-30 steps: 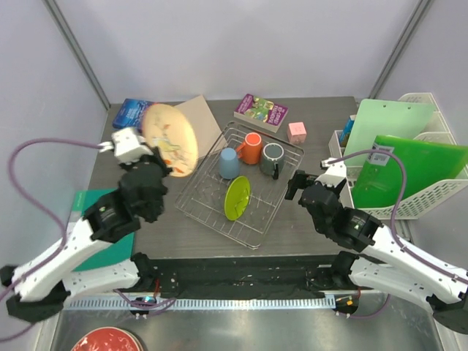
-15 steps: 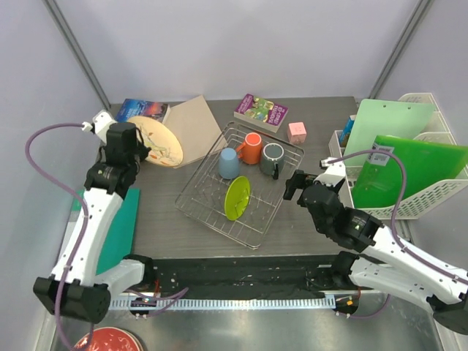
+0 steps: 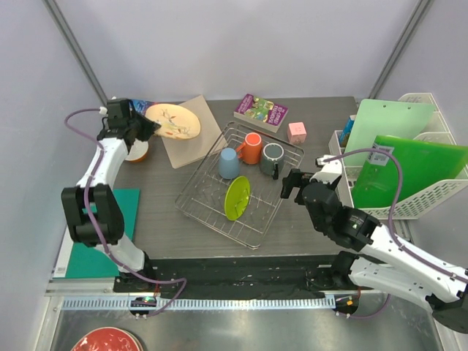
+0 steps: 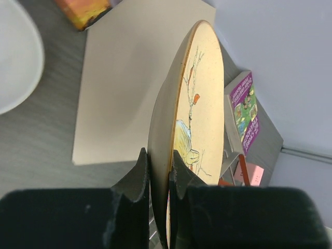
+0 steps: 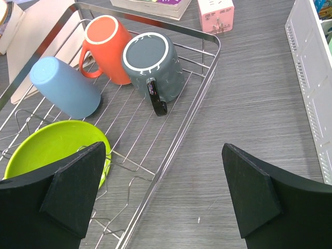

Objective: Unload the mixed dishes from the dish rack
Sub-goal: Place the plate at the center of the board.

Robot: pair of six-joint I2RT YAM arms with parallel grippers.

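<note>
Bent left arm (image 3: 100,164) reaching toward the far left, left gripper (image 3: 148,127) pinched tight on beige plate (image 3: 174,121) rim, right arm (image 3: 380,241) stretched forward low, right gripper (image 3: 291,186) spread wide, holding nothing

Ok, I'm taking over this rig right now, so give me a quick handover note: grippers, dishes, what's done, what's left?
Left gripper shut on the beige plate, over the board far left; whether it touches, I can't tell.
Right gripper open, empty, beside the rack.
In the rack: blue mug, orange mug, grey mug, green plate.
Out: bowl, on the table.
To do: set the plate down, unload those four.
</note>
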